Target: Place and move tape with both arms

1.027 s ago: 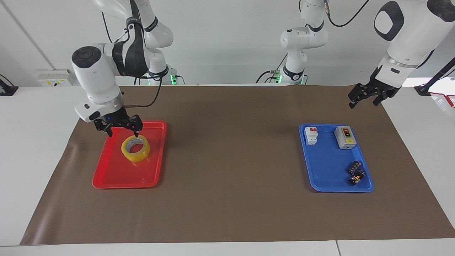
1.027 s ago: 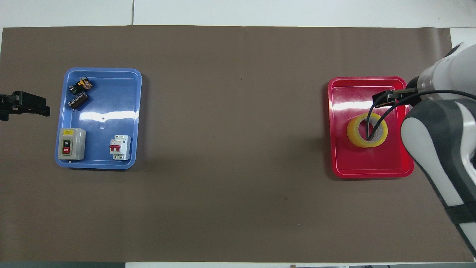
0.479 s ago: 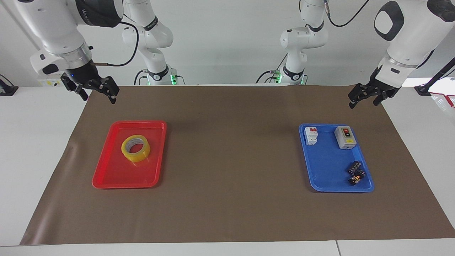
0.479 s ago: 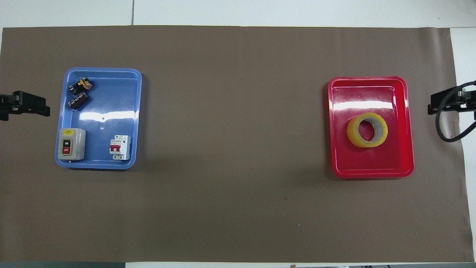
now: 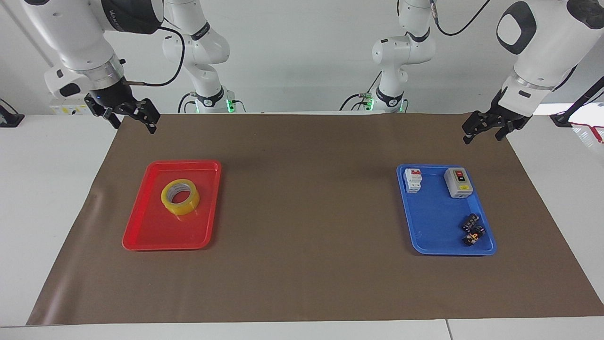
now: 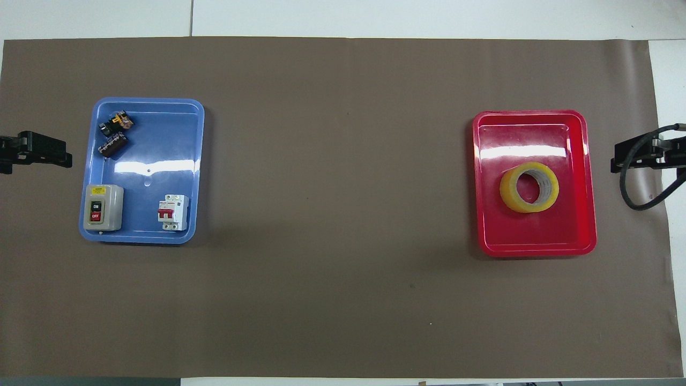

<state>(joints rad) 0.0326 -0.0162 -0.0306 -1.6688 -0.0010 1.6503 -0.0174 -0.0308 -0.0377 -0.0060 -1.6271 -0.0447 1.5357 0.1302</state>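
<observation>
One roll of glossy yellow translucent tape (image 5: 180, 197), ring-shaped with a white core, lies flat in the red tray (image 5: 141, 231) at the right arm's end of the bench. A grey switch box (image 6: 103, 207) in the blue tray (image 6: 155, 150) reads ON and OFF. The right tool (image 5: 132, 123) hangs spread apart over the brown mat's (image 5: 306, 198) corner; the left tool (image 5: 481, 134) waits, apart too.

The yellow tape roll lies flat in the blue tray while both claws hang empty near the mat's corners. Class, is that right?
Not quite. The tape roll lies flat in the red tray, not the blue tray, which holds electrical parts; the facing view shows it. The right claw and left claw do hang empty.
</observation>
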